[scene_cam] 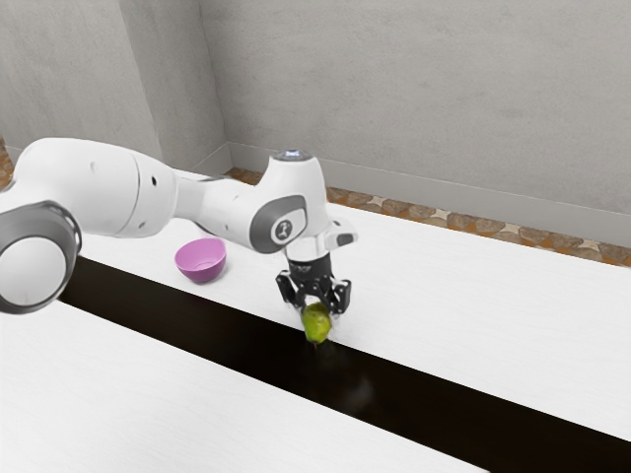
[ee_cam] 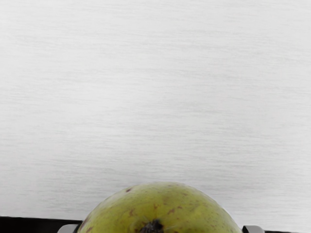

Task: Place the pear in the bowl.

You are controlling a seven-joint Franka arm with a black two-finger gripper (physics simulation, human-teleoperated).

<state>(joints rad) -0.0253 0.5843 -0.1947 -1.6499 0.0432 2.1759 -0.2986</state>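
Pear (scene_cam: pixel 316 326) grasped, fingers against both its sides, over the dark strip's (scene_cam: pixel 242 340) edge; can't quite tell if it's lifted. Carry and release into the pink bowl (scene_cam: pixel 202 275) remain, bowl well apart.

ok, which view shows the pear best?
Exterior view: it has nearly the whole pear, narrow end down, held in the gripper. The wrist view gives a close-up of its speckled skin and dark-marked broad end, cut off at the picture's edge.

Purple bowl (scene_cam: pixel 201 260), glossy — white tabletop (scene_cam: pixel 473 296), faintly streaked — yellow-green pear (ee_cam: pixel 160 206), speckled brown.
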